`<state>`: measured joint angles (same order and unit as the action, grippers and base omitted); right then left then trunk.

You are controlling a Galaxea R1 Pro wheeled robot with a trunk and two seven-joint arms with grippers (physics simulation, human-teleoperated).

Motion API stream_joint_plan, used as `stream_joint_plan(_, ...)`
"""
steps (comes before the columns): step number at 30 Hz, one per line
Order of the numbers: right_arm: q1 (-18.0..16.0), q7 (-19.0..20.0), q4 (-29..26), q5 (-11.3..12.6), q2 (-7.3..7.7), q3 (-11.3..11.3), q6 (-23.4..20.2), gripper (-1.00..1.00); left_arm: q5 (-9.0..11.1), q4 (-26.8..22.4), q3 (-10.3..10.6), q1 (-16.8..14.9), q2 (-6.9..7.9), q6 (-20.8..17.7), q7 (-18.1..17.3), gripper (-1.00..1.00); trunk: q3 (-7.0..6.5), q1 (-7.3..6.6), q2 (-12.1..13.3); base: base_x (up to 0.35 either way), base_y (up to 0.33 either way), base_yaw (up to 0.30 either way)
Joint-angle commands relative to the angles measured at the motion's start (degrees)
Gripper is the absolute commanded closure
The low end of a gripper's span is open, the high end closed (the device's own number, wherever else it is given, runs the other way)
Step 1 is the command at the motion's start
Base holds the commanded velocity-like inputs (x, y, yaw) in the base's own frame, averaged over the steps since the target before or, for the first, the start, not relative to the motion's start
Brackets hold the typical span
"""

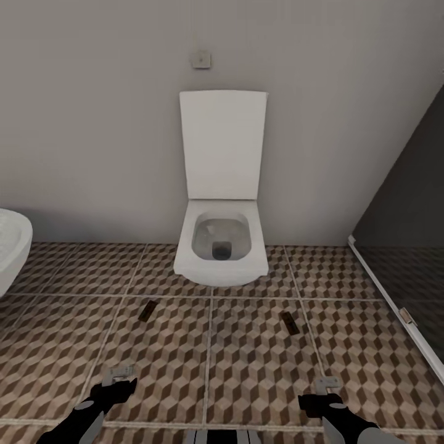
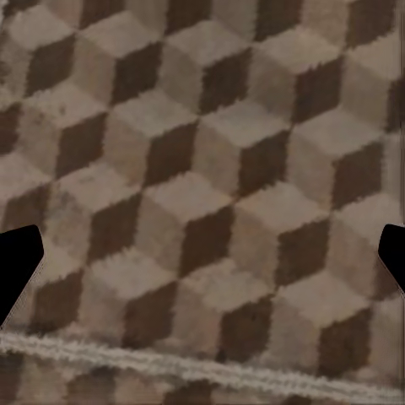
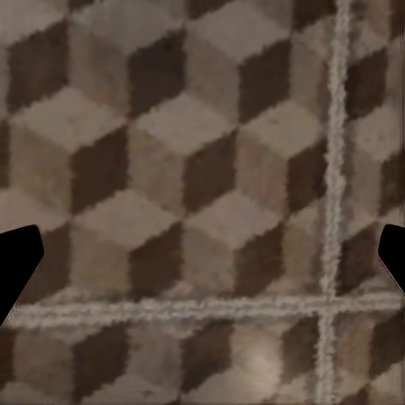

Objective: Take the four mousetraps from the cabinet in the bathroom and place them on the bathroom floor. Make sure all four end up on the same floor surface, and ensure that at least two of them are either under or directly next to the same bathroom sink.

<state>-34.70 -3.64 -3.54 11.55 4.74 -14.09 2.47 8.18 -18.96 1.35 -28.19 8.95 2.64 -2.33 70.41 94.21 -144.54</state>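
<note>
Head view shows 2 mousetraps already lying on the bathroom floor (image 1: 246, 370): one mousetrap (image 1: 147, 310) to the left of the toilet's front and another mousetrap (image 1: 290, 322) to its right, both small flat tan-and-dark slivers resting directly on the tiles and well apart from each other. By that count, about half the task looks done; 2 more traps and the cabinet are not visible from here, so a return trip seems to remain. The sink (image 1: 12, 246) shows as a glossy white rounded edge at the left border, and the left trap lies nearer to it yet hardly next to it, so the under-or-beside-the-sink condition probably still needs work. The left gripper (image 1: 117, 374) and the right gripper (image 1: 325, 385) hang low over the floor, both spread wide with nothing between their fingers; in each wrist view the dark fingertips (image 2: 18, 270) (image 3: 18, 261) sit at opposite borders with bare tile between. The tiles carry a matte pattern of brown, beige and cream cubes split by pale grout lines. The toilet (image 1: 222, 246) is boxy, smooth white ceramic with its flat lid raised against a plain grey wall, and a dark glass shower panel (image 1: 407, 246) with a white frame stands at the right.
</note>
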Motion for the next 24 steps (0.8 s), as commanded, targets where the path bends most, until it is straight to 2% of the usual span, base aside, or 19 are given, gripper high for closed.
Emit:
stream_joint_plan(1, -0.02, -0.14, 0.03, 0.57, 0.00, -0.49, 0.16, -1.00, 0.59, 0.06, 0.14, -0.03, 0.04, 0.17, -0.22, -1.00, -0.19, -0.03, 0.00, 0.000, 0.000, 0.000)
stream_joint_plan(24, -0.02, -0.14, 0.03, 0.57, 0.09, -0.50, 0.16, -1.00, 0.60, 0.14, 0.14, -0.03, 0.06, 0.17, -0.22, -1.00, -5.28, -0.63, 0.31, 0.000, 0.000, 0.000)
